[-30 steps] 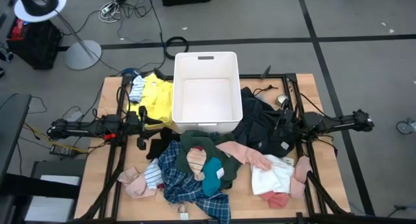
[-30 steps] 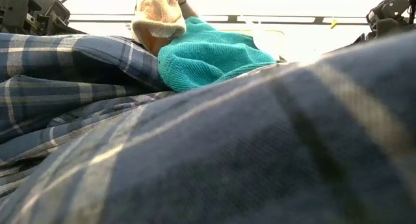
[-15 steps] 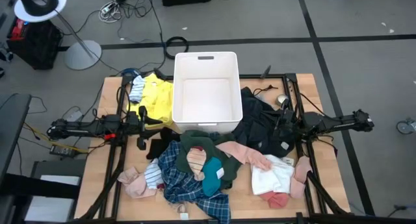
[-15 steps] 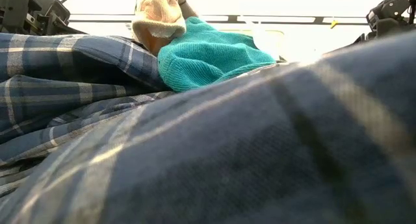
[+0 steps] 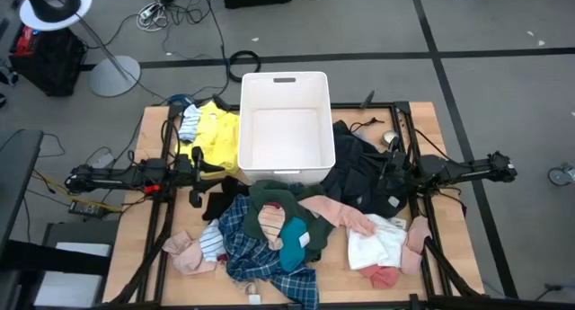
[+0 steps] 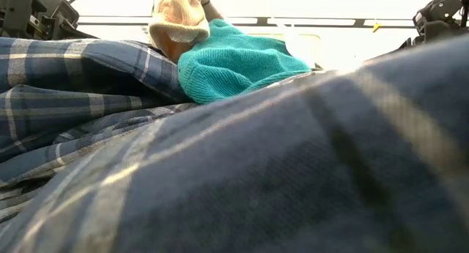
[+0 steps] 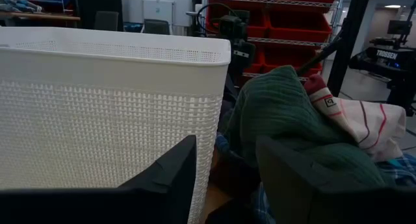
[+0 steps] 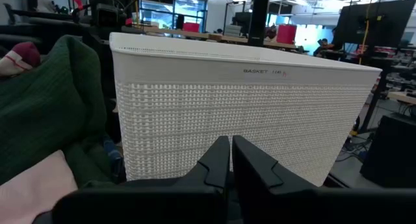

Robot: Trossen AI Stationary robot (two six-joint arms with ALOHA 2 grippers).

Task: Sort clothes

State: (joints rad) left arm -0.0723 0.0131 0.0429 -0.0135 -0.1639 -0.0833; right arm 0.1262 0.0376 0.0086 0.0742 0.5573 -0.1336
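High view is showing the clothes lying heaped on the bench around the empty basket. Left gripper is waiting with fingers apart, right gripper pinched closed, holding nothing. Tangled garments risk lifting together.

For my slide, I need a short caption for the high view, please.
Empty white basket at the table's far edge, unsorted clothes heaped around it, left gripper open and right gripper shut, both holding nothing.
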